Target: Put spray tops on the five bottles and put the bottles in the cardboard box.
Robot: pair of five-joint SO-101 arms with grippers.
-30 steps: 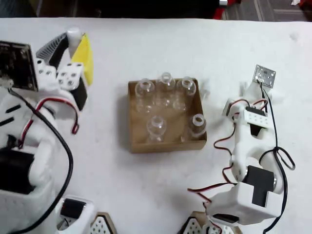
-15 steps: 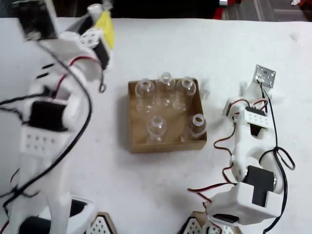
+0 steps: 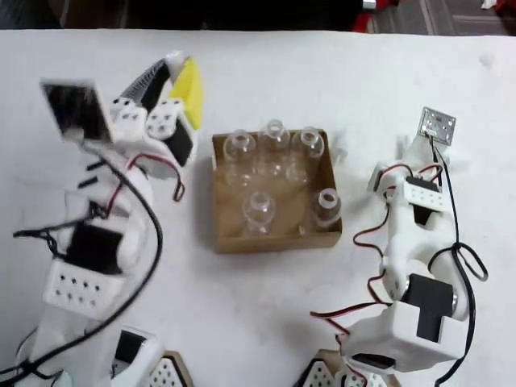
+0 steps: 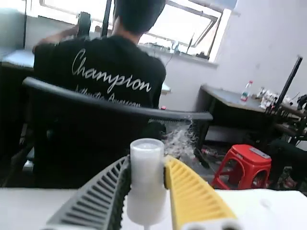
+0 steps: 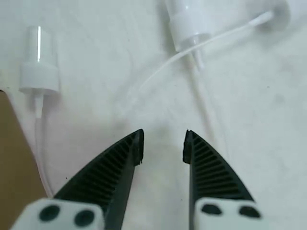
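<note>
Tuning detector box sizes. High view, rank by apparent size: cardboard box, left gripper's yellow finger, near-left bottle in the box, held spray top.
1. cardboard box
2. yellow finger and near-left bottle: similar; the finger looks raised nearer the camera, so unranked
3. spray top: little of it shows

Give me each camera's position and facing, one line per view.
High view: fixed above the table, looking down on the box, bottles, left arm and right arm.
Left wrist view: on the left arm, facing level into the room; left jaws shut on a spray top.
Right wrist view: on the right arm, facing down at loose tops; right jaws open.
Shared: high and left wrist views both show that spray top.
</note>
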